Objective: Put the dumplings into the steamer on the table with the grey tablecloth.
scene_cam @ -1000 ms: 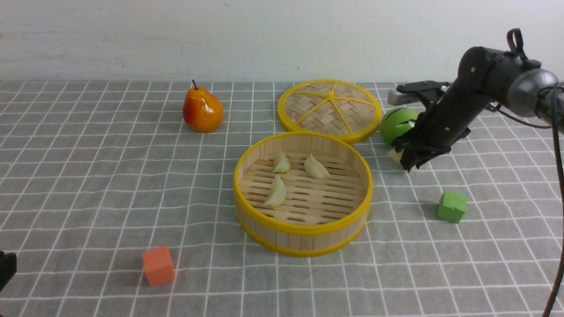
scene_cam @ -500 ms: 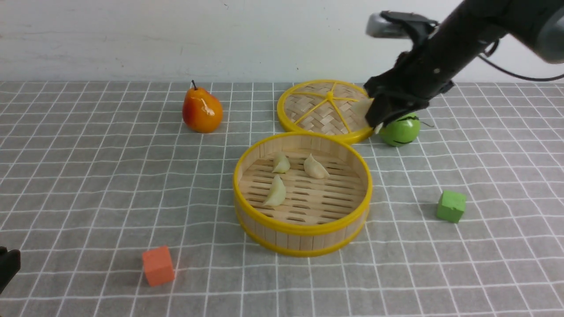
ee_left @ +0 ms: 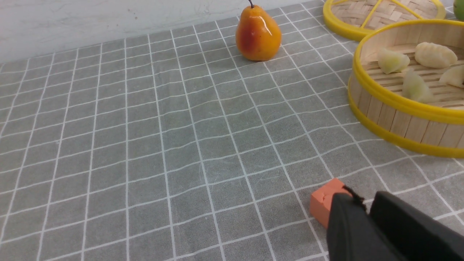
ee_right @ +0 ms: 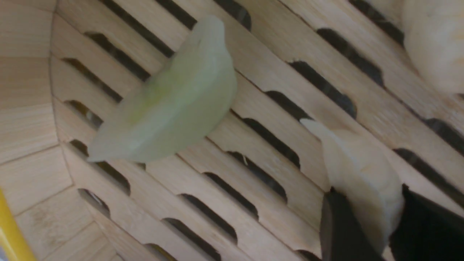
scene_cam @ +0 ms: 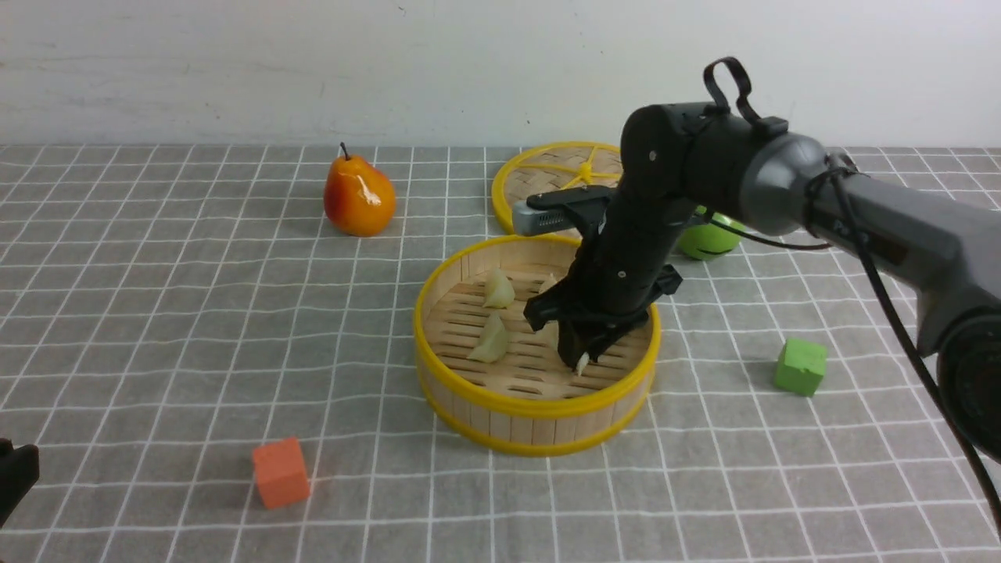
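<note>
Just swung from the green ball [scene_cam: 715, 244] into the steamer [scene_cam: 539, 426]; pinching the last dumpling [ee_right: 362, 181] between jaws of the right gripper [scene_cam: 580, 356]; needs only releasing; cannot tell for the left gripper [ee_left: 362, 199].

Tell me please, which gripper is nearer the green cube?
Right. The right gripper is in the steamer left of the green cube; the left gripper is beyond the orange cube.

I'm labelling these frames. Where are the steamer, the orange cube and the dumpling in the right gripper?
steamer [scene_cam: 516, 428], front view, front wooden wall.
orange cube [scene_cam: 281, 474], front view, front face.
held dumpling [ee_right: 362, 195], right wrist view, its pale body.
</note>
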Controlling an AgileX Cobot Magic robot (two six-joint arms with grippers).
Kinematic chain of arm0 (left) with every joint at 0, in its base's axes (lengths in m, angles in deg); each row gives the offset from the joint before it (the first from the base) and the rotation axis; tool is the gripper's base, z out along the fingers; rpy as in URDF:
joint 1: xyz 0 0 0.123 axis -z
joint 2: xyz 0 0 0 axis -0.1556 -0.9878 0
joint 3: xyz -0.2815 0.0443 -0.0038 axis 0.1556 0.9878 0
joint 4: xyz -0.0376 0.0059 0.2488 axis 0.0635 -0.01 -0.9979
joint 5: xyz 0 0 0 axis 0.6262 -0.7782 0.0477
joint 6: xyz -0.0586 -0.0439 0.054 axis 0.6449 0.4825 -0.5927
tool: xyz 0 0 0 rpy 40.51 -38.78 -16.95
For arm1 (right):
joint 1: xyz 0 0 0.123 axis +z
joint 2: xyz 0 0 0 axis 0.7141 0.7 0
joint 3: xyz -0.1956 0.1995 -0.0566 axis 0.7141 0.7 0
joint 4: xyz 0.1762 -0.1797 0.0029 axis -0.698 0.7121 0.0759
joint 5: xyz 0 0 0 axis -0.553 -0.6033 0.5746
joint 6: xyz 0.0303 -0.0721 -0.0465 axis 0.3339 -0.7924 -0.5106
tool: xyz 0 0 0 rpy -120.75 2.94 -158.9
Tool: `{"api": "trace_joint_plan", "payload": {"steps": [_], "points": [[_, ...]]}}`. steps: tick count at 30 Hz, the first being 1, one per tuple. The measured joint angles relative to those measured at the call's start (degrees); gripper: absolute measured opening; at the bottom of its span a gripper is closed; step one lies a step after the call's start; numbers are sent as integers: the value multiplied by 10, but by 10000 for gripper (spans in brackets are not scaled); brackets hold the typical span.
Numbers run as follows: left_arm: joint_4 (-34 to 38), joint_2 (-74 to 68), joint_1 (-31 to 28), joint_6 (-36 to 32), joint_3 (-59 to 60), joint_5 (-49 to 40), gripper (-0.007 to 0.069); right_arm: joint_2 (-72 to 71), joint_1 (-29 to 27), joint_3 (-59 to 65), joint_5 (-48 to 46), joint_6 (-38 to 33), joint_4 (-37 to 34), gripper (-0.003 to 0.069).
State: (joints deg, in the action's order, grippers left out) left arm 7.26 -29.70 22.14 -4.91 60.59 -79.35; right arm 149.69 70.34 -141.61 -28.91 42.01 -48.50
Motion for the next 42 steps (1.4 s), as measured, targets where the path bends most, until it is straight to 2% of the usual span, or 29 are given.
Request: {"api": "trace_joint_plan", "payload": {"steps": [2, 7, 12, 17, 20, 21, 22, 24, 26, 34, 36, 38, 42], "points": [[2, 0, 0, 0, 0, 0, 88, 0, 2, -3, -4, 4, 0, 331], [2, 0, 0, 0, 0, 0, 92, -10, 4, -25, -39, 4, 19, 471], [2, 0, 0, 0, 0, 0, 98, -95, 4, -31, -78, 9, 81, 485], [2, 0, 0, 0, 0, 0, 101, -235, 4, -35, -86, 20, 141, 376], [2, 0, 0, 0, 0, 0, 109, -330, 4, -36, -90, 23, 156, 230], [2, 0, 0, 0, 0, 0, 109, -335, 4, -36, -91, 23, 156, 230], [2, 0, 0, 0, 0, 0, 110, -379, 4, -30, -93, 23, 157, 136], [2, 0, 0, 0, 0, 0, 112, -436, 4, -3, -95, 23, 158, 38], [2, 0, 0, 0, 0, 0, 112, -490, 4, 36, -89, 23, 158, -10], [2, 0, 0, 0, 0, 0, 116, -695, 4, 327, 71, 23, 195, -20], [2, 0, 0, 0, 0, 0, 119, -753, 4, 431, 151, 23, 199, -20], [2, 0, 0, 0, 0, 0, 120, -827, 4, 573, 284, 20, 206, -20], [2, 0, 0, 0, 1, -1, 122, -889, 4, 747, 467, 19, 249, -17]]}}
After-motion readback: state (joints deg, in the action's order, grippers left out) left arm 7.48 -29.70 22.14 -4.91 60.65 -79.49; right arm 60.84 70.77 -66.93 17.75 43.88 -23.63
